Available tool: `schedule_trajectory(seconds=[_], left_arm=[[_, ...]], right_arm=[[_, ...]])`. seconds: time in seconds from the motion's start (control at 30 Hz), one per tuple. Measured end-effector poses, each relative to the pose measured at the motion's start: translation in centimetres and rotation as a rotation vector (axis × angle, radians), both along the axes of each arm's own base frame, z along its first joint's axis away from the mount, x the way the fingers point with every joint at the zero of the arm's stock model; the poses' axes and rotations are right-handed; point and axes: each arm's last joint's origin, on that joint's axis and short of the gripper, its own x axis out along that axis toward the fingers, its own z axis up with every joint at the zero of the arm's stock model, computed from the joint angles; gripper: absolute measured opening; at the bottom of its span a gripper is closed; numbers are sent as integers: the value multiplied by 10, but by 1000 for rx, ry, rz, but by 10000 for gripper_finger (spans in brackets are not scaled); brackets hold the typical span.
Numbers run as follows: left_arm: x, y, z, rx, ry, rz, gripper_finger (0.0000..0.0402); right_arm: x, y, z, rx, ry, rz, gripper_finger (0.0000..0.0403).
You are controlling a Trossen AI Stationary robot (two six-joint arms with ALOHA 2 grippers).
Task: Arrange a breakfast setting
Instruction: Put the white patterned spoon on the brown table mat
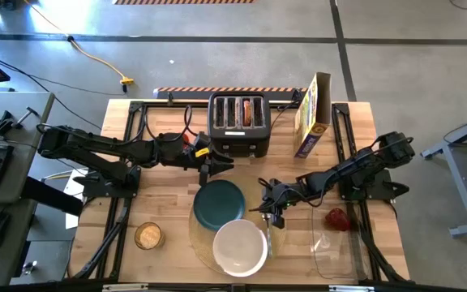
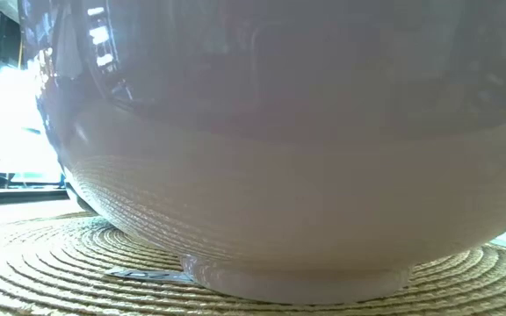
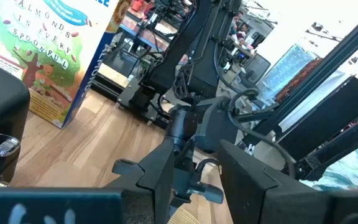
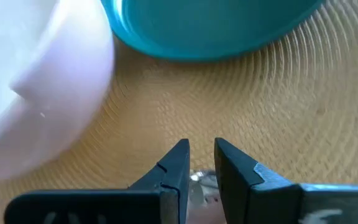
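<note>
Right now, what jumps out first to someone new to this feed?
The white bowl and the dark teal plate sit together on the round placemat at the table's near middle. The right gripper hangs low at the mat's right edge, fingers pinched on a small metal spoon. Behind, a black four-slot toaster and a cereal box stand at the far edge, with the left gripper open just in front of the toaster.
</note>
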Motion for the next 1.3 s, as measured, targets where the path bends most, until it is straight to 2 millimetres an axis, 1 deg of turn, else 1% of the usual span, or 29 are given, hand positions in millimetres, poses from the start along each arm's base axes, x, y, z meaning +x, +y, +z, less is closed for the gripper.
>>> schedule_trajectory(seconds=[0.3,0.67,0.87,1.3], left_arm=[[0,0,1,-1,-8,17,113],[0,1,1,-5,-8,23,113],[0,1,1,-5,-7,23,113],[0,1,1,-5,-6,23,113]], right_arm=[[4,1,-9,6,0,-5,53],[1,0,-13,-3,55,-13,53],[-1,0,-15,-2,80,-22,53],[0,0,-14,6,72,-13,53]])
